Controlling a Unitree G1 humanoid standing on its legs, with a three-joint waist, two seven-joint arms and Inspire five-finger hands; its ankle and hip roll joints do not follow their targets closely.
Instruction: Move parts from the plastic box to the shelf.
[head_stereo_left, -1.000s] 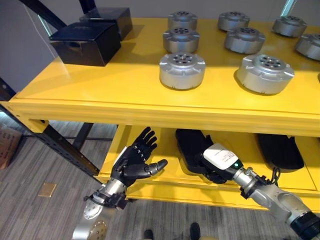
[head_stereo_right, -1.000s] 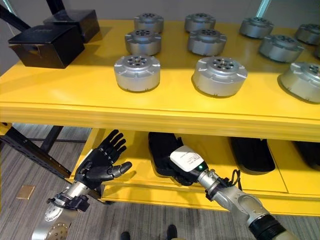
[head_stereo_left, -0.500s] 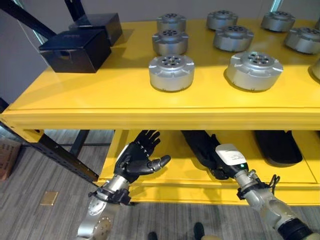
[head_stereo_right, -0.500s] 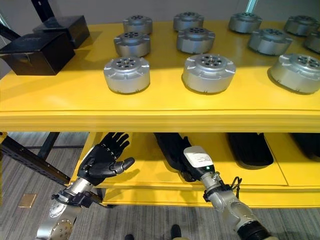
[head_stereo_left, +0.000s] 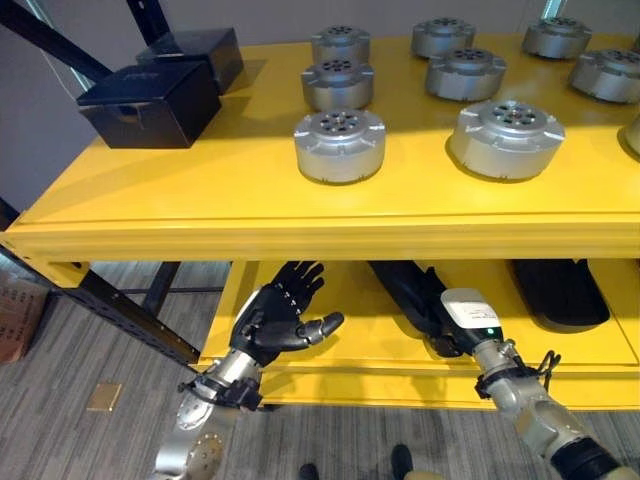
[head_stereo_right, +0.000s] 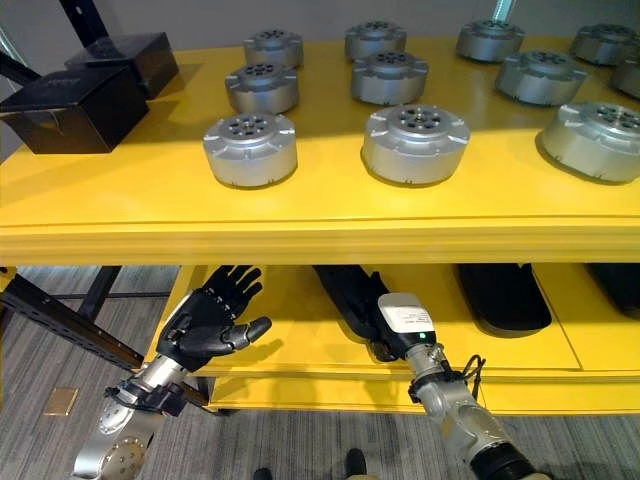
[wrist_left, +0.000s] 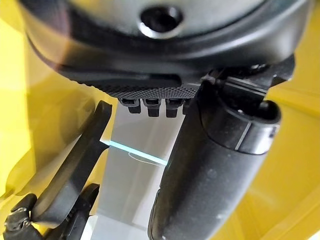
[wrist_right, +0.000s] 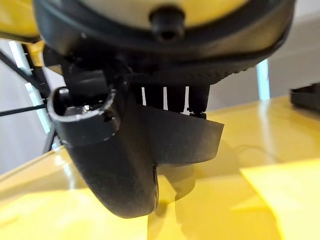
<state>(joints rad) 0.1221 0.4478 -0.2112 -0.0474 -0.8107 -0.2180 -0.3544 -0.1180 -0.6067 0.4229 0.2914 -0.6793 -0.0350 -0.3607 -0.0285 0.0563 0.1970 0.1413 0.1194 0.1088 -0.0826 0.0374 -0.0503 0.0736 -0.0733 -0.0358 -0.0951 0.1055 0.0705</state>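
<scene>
— Where are the parts sitting?
— I'm seeing the silver round parts standing in rows on the yellow shelf, top level, with two black boxes at its left end.
— And the hands?
— I'm holding both below that level. The left hand is hovering with fingers spread, grasping nothing, in front of the lower shelf. The right hand is reaching in over it; its fingers are closed on a black item.
</scene>
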